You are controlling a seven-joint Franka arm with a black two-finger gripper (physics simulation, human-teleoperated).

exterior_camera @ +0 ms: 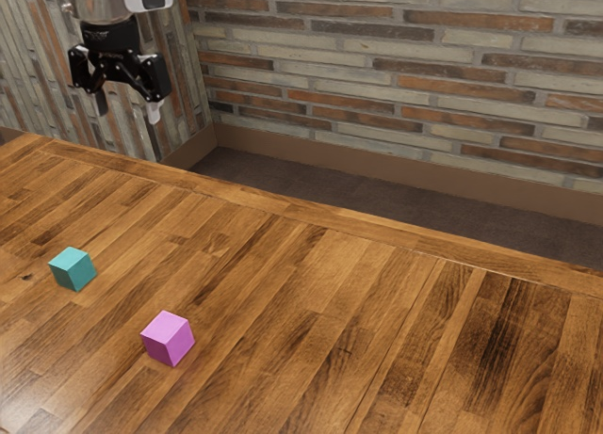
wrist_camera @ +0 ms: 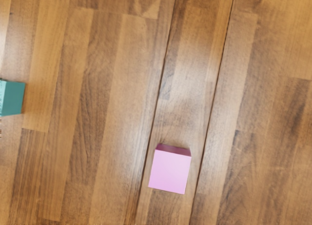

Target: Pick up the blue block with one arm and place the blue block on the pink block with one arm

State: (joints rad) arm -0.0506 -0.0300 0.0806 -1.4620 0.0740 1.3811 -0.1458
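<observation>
A teal-blue block (exterior_camera: 73, 268) rests on the wooden table near the exterior view's left edge. A pink block (exterior_camera: 168, 338) sits a short way in front of it and to its right. My gripper (exterior_camera: 125, 107) hangs high above the table's back left, open, with nothing between its fingers. From the wrist view I look straight down: the pink block (wrist_camera: 170, 169) lies on the planks and the blue block (wrist_camera: 11, 98) shows partly at the frame's edge, well apart from the pink one.
The wooden table (exterior_camera: 377, 340) stretches wide to the exterior view's right. Behind it runs a brick wall (exterior_camera: 396, 67) with a dark floor strip at its base.
</observation>
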